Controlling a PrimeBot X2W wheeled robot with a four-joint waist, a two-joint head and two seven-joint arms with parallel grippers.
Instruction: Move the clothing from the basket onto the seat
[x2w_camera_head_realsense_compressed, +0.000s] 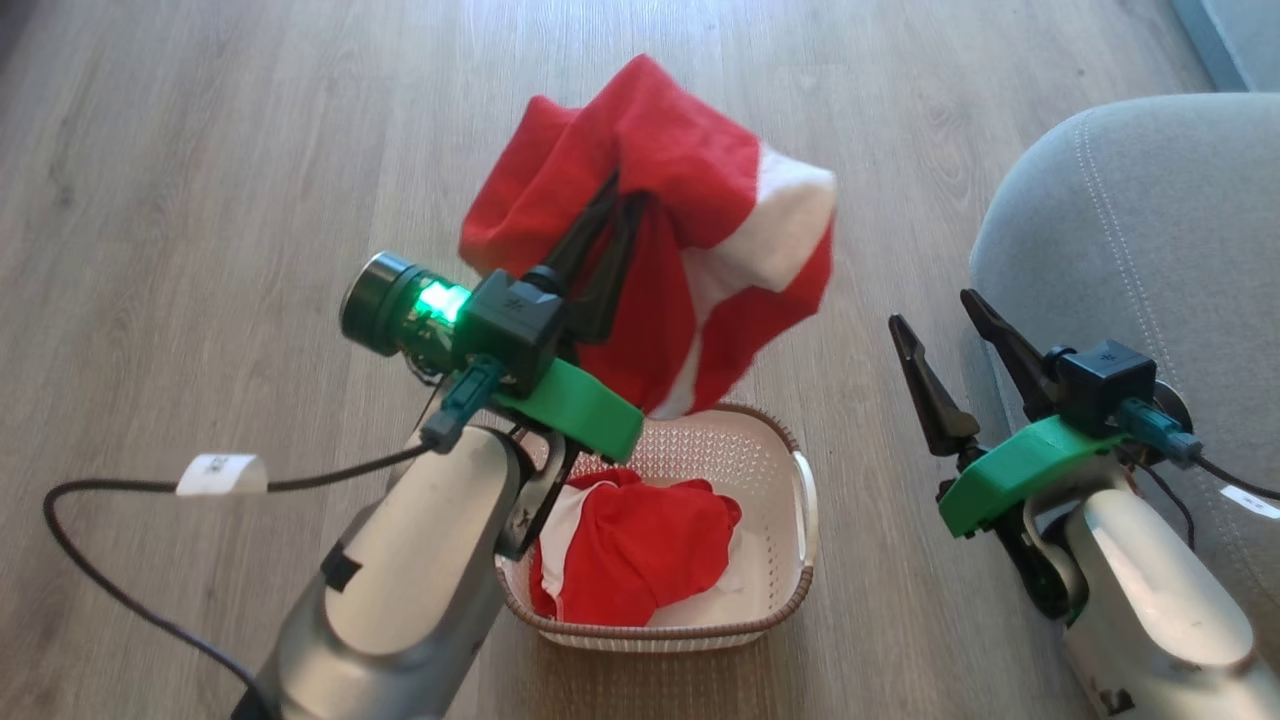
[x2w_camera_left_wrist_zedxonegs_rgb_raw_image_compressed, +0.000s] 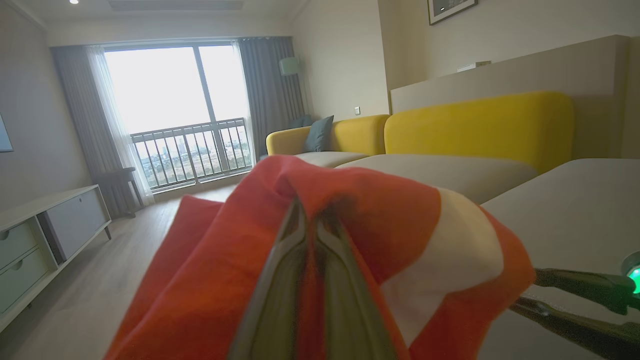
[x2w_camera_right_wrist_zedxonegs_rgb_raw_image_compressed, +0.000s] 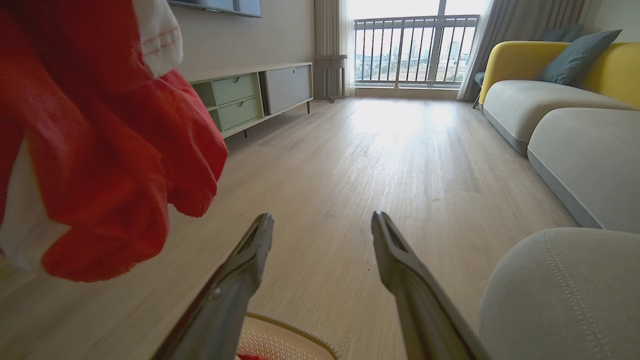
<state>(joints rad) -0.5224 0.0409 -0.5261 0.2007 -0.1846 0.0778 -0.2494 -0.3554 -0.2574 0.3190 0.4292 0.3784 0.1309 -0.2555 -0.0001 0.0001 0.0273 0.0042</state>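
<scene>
My left gripper (x2w_camera_head_realsense_compressed: 625, 190) is shut on a red garment with white bands (x2w_camera_head_realsense_compressed: 700, 230), holding it up above the far end of the basket (x2w_camera_head_realsense_compressed: 775, 440). In the left wrist view the fabric (x2w_camera_left_wrist_zedxonegs_rgb_raw_image_compressed: 400, 235) drapes over my closed fingers (x2w_camera_left_wrist_zedxonegs_rgb_raw_image_compressed: 280, 280). A second red and white garment (x2w_camera_head_realsense_compressed: 630, 545) lies in the basket. My right gripper (x2w_camera_head_realsense_compressed: 935, 320) stands open and empty between the basket and the grey seat (x2w_camera_head_realsense_compressed: 1150, 230). In the right wrist view its open fingers (x2w_camera_right_wrist_zedxonegs_rgb_raw_image_compressed: 250, 250) frame the floor, with the lifted garment (x2w_camera_right_wrist_zedxonegs_rgb_raw_image_compressed: 100, 150) hanging at the left and the seat (x2w_camera_right_wrist_zedxonegs_rgb_raw_image_compressed: 565, 295) at the lower right.
Wood floor (x2w_camera_head_realsense_compressed: 250, 150) surrounds the basket. A black cable with a white tag (x2w_camera_head_realsense_compressed: 215, 475) trails from my left arm. Farther off stand a yellow and grey sofa (x2w_camera_right_wrist_zedxonegs_rgb_raw_image_compressed: 550, 95) and a low green cabinet (x2w_camera_right_wrist_zedxonegs_rgb_raw_image_compressed: 250, 95).
</scene>
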